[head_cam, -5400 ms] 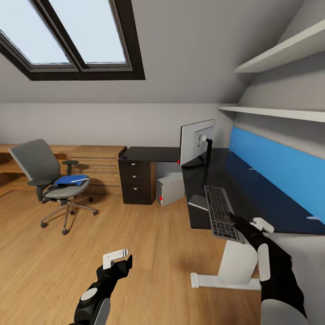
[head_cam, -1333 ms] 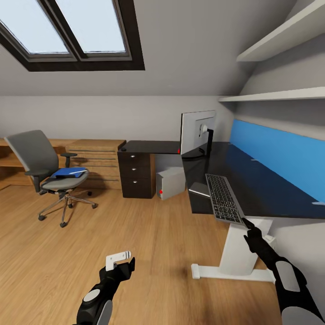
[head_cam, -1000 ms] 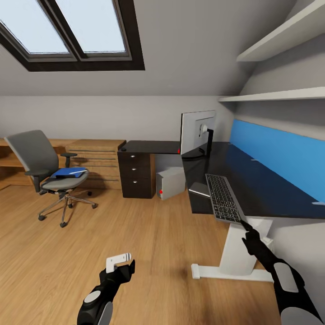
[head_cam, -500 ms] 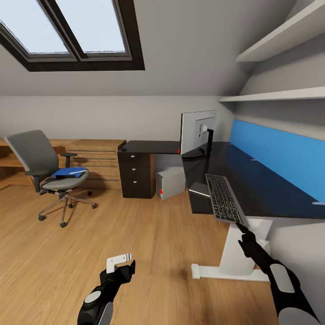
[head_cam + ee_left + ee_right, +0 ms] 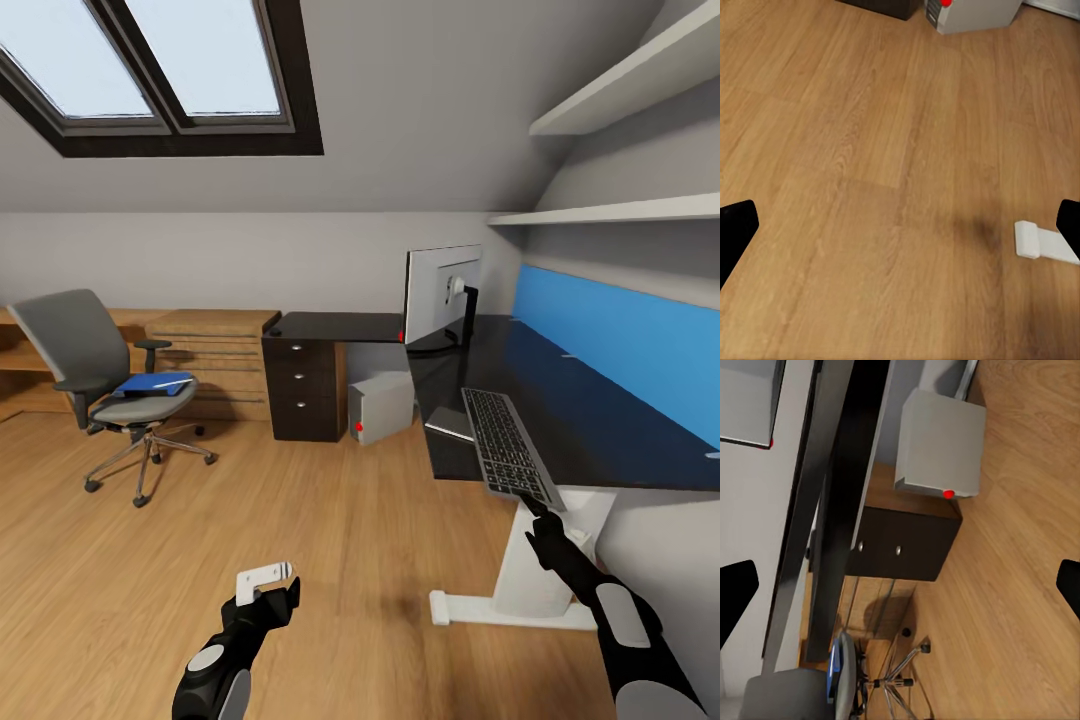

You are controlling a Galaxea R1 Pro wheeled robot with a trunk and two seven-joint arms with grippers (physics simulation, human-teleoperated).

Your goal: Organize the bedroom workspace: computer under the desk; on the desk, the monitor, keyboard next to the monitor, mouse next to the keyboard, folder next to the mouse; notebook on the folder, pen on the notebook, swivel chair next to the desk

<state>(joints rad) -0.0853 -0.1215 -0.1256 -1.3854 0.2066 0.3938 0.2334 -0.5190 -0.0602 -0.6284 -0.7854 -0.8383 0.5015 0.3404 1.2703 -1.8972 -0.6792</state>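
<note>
one glossy black desk (image 5: 560, 400), wood floor (image 5: 300, 520)

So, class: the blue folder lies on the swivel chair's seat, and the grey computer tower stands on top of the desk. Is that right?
Not quite. The folder does lie on the swivel chair, but the computer stands on the floor under the desk, as the head view shows.
</note>
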